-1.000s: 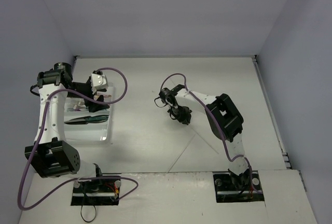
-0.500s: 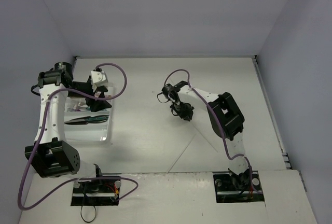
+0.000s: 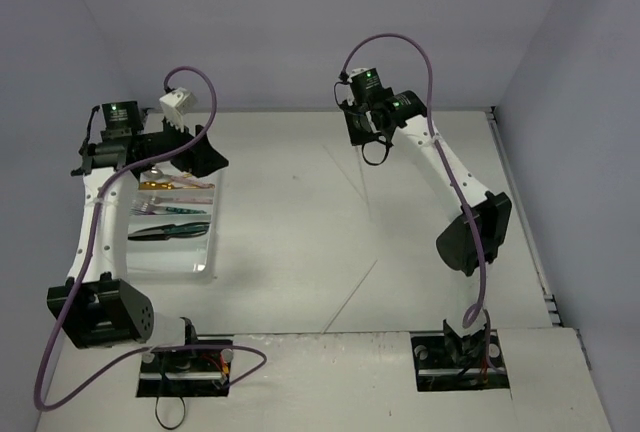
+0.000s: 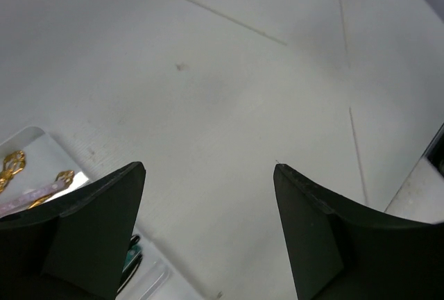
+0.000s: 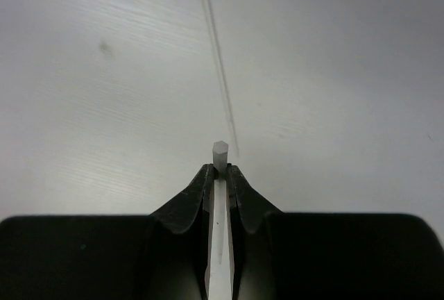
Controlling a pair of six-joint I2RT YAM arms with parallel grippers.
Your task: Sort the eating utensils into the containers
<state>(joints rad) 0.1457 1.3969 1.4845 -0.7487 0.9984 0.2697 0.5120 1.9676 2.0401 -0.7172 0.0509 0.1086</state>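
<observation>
— Stick [image 5: 220, 153] pinched end-on in the right hand [image 5: 220, 171], up over the far bench [image 3: 300, 252]: why there?
— Lifted clear for carrying, I'd judge. The jaws are clenched on it near one end, so it can't slip. It belongs in the tray [image 3: 165, 257], well apart on the left.
— And the left hand [image 4: 208, 171]?
— Released, jaws wide, nothing between them, hovering by the tray's far corner (keeping out of the way, probably).
— How does the stick look?
— Thin, pale, straight, six-sided at the end. Light and slick, likely. The tray already holds gold spoons [image 3: 175, 184] and darker pieces [image 3: 170, 230] in separate compartments.
</observation>
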